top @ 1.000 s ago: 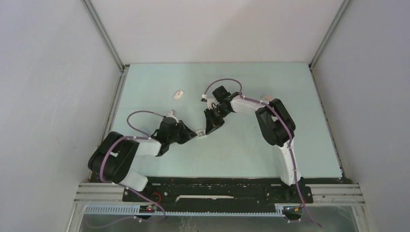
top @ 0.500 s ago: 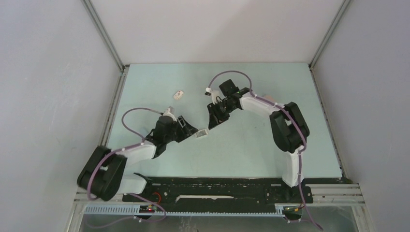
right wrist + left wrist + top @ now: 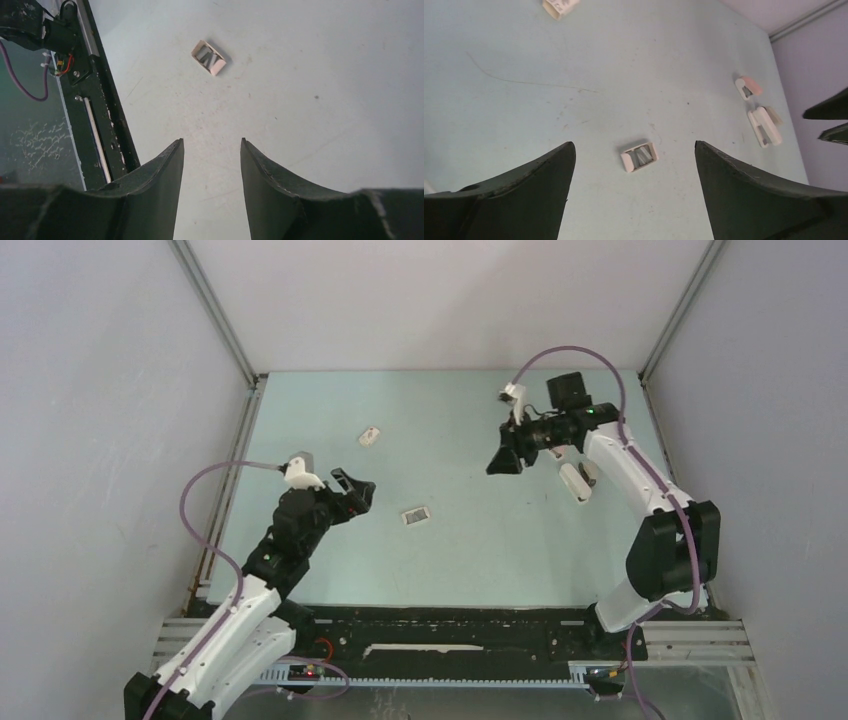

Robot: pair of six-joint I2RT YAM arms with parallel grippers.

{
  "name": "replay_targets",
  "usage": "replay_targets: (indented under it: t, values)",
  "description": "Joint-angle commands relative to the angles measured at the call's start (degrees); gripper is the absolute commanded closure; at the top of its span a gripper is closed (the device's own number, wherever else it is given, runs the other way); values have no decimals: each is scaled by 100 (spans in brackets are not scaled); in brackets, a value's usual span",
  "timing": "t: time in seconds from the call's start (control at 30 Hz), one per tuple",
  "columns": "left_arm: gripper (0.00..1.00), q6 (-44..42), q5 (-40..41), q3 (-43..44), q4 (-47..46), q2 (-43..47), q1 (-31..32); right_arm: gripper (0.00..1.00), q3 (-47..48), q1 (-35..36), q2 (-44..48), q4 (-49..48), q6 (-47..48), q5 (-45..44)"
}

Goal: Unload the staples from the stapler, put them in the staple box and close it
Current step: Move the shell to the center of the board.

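- The pale green tabletop [image 3: 470, 560] carries everything; the task's things lie around its middle and toward its right edge.
- The left end effector [image 3: 358, 486] hangs above the tabletop's left part, released, its fingers spread wide with nothing between them. A second ago it was closed down at the middle, right at the holder; it has since drawn back toward the left edge.
- The right end effector [image 3: 497, 460] hangs toward the far right corner, fingers parted and empty. It too was at the middle a second ago, close to the left one, and has since drawn away.
- A white stapler [image 3: 574, 483] lies near the right edge, under the right arm, well apart from both end effectors. A second ago the arm hid it.
- A small pink-and-white piece [image 3: 748, 87] lies just beside the stapler.
- A small white box [image 3: 370, 436] lies toward the far left corner.
- A small white open holder [image 3: 415, 515] sits near the tabletop's middle, a little toward the near edge, between the two end effectors and touched by neither. It is in about the same spot as before.
- The staples [image 3: 642, 156] lie inside that holder: a few short, dark grey metal strips, leaning across one another. In the left wrist view they sit in line with the gap between the spread fingers [image 3: 539, 175]; in the right wrist view they lie well beyond the fingertips.
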State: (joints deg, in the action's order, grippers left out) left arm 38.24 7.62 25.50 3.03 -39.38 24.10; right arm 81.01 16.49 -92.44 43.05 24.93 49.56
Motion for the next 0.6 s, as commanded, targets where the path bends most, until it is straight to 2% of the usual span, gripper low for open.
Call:
replay_targets:
  t: [0.0, 0.13, 0.23, 0.43, 0.57]
  values:
    - [5, -426, 200, 429, 732, 198, -255, 45, -240, -583, 375, 261, 440, 758]
    - [5, -535, 158, 640, 1029, 172, -484, 44, -605, -961, 608, -1, 316, 977]
    - [5, -665, -8, 710, 889, -17, -622, 44, -823, -1101, 732, -154, 248, 1066]
    - [5, -790, -621, 1093, 482, -1015, -923, 44, -1041, -1256, 839, -324, 168, 1296]
    - [5, -384, -1289, 1159, -188, -1623, -1229, 43, -1212, -1314, 955, -464, 109, 1343]
